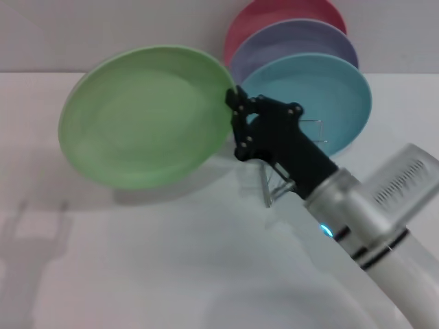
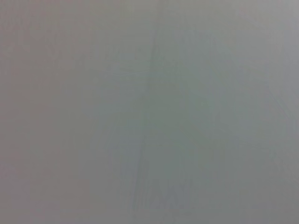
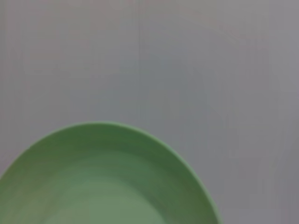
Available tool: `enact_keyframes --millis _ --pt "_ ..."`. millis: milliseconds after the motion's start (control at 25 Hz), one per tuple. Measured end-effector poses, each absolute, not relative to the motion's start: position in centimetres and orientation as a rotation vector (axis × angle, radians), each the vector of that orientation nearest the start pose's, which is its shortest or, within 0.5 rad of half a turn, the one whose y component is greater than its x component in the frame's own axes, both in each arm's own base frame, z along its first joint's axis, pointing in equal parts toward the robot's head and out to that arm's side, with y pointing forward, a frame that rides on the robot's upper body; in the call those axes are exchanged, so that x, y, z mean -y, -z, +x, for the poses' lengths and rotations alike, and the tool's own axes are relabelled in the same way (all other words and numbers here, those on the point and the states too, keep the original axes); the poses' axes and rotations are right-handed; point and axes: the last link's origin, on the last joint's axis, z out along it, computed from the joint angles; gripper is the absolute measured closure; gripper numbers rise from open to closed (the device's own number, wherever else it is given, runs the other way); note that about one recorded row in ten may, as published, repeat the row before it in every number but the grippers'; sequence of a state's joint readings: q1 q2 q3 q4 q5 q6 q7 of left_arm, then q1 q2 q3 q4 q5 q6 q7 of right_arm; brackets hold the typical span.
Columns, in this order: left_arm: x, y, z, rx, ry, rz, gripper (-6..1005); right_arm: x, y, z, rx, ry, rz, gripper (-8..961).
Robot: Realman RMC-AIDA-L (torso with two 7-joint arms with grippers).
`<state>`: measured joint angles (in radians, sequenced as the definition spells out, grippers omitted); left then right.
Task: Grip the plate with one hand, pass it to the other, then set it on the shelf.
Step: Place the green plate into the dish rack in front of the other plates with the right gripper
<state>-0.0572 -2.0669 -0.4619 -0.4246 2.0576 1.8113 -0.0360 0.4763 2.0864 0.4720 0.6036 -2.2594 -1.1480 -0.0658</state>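
Plate, light green and matte, hangs tilted above the white bench, its face turned toward my head camera, with its shadow falling on the surface below. My right gripper is clamped onto the plate's right rim, the black wrist and silver-white arm reaching in from the lower right with a small blue-green light showing on the arm. The plate sits left of the shelf, a thin silver wire rack whose loops and legs show just behind and below the gripper. Three more plates stand in that rack: a turquoise-blue plate in front, a lavender plate behind it and a pink plate at the back. The green plate's right edge lies just left of the turquoise one from my head camera; I cannot tell whether they touch. My right wrist camera shows the upper curve of the plate against a plain grey surface. My left gripper appears nowhere; its wrist camera shows only blank grey.
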Motion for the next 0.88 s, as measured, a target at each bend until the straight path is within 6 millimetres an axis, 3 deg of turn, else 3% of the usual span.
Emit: enact_keyframes --millis 320,520,880 --pt "-19.8 -1.6 -31.7 0.343 1.073 -1.292 313 -26.2 6.6 21.0 -0.189 -1.109 -1.714 933" --pt "-20.7 -2.1 -32.1 0.379 1.117 -1.302 313 -25.1 5.1 23.5 -0.142 -1.047 -1.64 933" --pt "-22.0 -2.0 -32.0 0.382 1.125 -1.346 312 -24.8 3.3 26.3 -0.098 -0.944 -1.585 932"
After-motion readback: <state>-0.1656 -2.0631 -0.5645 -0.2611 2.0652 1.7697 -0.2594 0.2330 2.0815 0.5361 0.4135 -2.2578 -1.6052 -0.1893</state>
